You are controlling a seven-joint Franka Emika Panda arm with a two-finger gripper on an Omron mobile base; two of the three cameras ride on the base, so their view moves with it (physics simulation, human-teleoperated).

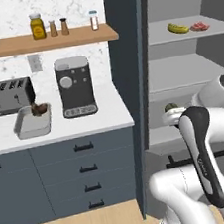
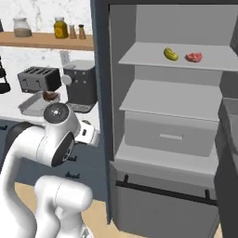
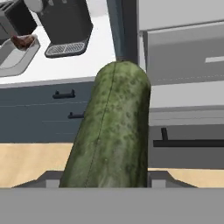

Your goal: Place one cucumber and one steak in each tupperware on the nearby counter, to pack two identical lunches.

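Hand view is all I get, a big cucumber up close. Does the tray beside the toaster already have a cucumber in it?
Observer: No. The tray holds one brown steak, no cucumber.
Operator: Any food left in the tall cabinet?
Observer: Yes, a second cucumber and a red steak lie on its top shelf.
Operator: Where is my pincer?
Observer: The pincer holds its cucumber between the counter and the cabinet.
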